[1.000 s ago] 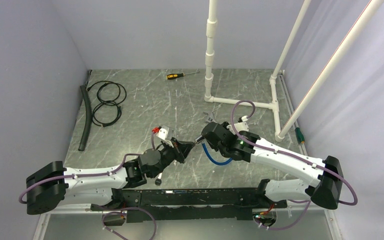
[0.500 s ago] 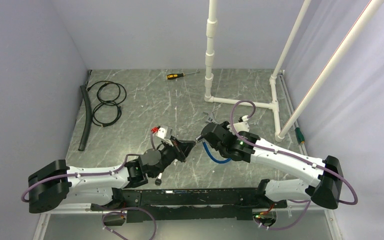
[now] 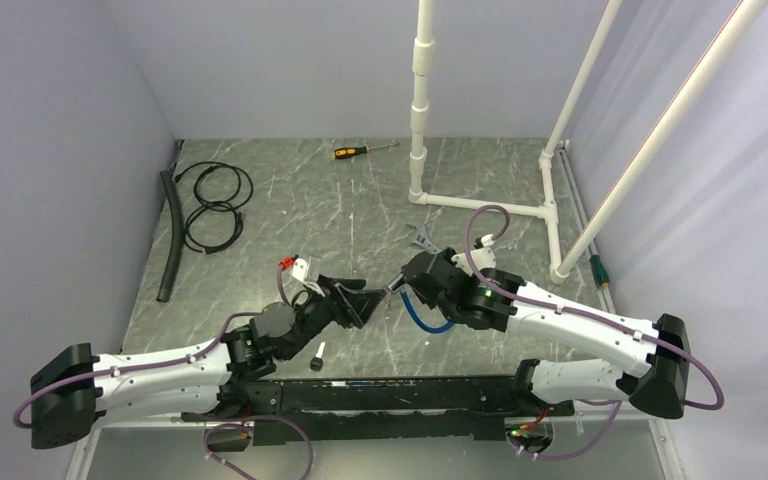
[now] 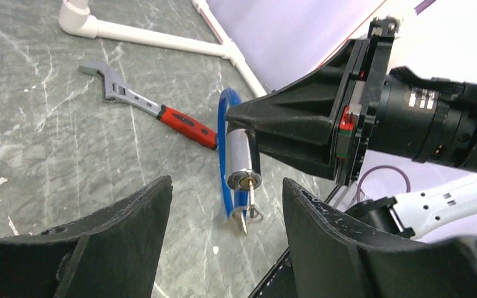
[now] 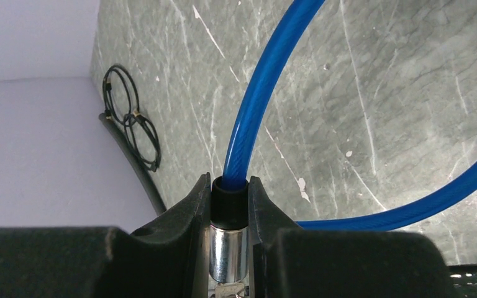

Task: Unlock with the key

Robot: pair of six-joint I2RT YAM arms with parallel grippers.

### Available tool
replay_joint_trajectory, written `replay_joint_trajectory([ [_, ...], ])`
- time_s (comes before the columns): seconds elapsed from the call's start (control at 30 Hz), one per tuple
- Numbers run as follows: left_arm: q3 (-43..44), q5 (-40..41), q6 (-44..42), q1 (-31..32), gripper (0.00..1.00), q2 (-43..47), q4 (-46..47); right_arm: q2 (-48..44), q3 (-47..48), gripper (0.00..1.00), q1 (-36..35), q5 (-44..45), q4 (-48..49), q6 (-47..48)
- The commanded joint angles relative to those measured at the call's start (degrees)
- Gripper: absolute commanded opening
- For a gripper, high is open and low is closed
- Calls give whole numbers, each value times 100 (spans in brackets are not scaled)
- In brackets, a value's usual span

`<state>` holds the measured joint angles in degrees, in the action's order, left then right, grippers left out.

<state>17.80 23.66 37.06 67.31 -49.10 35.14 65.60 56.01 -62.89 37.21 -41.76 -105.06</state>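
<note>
**Near table centre, key [image 4: 249, 197] sits in the cable lock [image 5: 228, 248], left jaws apart**

Just toward 5 o'clock from the middle of the table [image 3: 290, 190], the right gripper [image 5: 230, 183] is clamped on the lock barrel [image 4: 241, 155]. It holds the barrel off the surface with the keyhole end turned to 9 o'clock, straight at the left gripper [image 4: 227, 186]. That seems to be the reason for the hold: one arm steadies the barrel so the other can work the key. The key is seated in the keyhole, its ring dangling toward 6 o'clock in the left wrist view. The left gripper's jaws stand wide apart on nothing, framing the key without touching it. The blue cable [image 5: 267, 81] enters the barrel's black collar, so the lock looks not yet released. An adjustable wrench [image 4: 155, 112] lies at 12 o'clock of the lock, uninvolved.
</note>
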Motion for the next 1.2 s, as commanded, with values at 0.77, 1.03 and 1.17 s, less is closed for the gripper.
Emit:
replay_joint_trajectory([
  [0.77,1520,-1498,-618,-7,81,579,-3714,-367,-406,0,-409,-408,1674,2520],
  [1.03,1479,-1426,-523,-7,76,123,-3297,-288,-477,0,-591,-443,1819,2747],
  [1.17,1392,-1339,-405,-7,74,-17,-3041,-258,-555,0,-659,-455,1915,2785],
])
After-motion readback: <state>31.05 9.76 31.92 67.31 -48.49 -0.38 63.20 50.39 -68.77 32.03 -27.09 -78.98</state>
